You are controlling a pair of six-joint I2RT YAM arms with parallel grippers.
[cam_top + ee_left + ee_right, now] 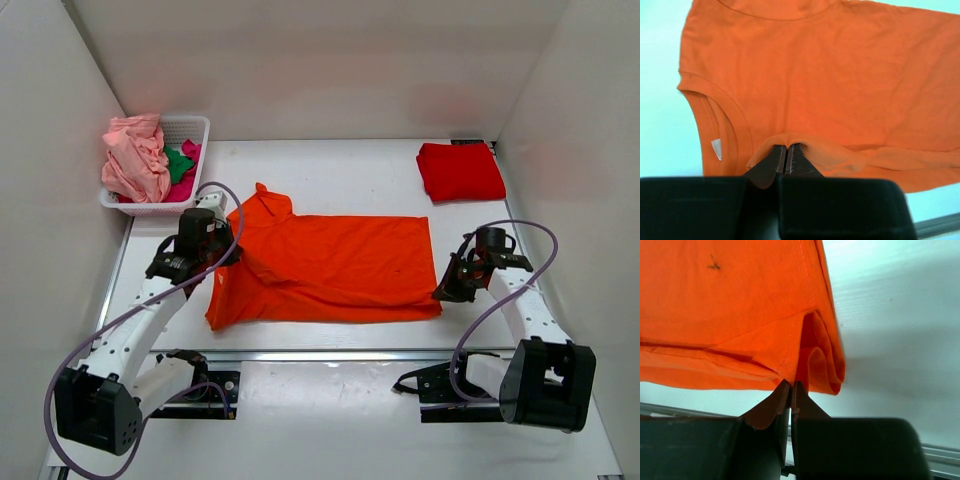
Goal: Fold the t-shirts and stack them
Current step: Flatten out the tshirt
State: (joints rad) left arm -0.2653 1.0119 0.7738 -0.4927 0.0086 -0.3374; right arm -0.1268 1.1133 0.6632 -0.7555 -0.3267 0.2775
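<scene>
Orange t-shirt: lies mostly flat across the middle of the table, collar end to the left and hem to the right. A sleeve is peaked up at the top left.
Left edge: lifted into a small ridge. The cloth beneath it is hidden from above by the arm.
Left gripper: fingers pressed together, pinching that ridge of orange cloth beside the neckline. How much cloth sits between them is hard to tell.
Collar: a white label shows inside it, its print unreadable.
Right gripper: fingers pressed together on the bunched near right hem corner. The pinch point is wrapped in folds.
Dark mark: small speck on the cloth, too blurred to identify.
Red t-shirt: folded, at the far right of the table, well apart.
Basket: far left corner. A pink t-shirt spills over its rim, covering most of a green t-shirt and a magenta t-shirt.
</scene>
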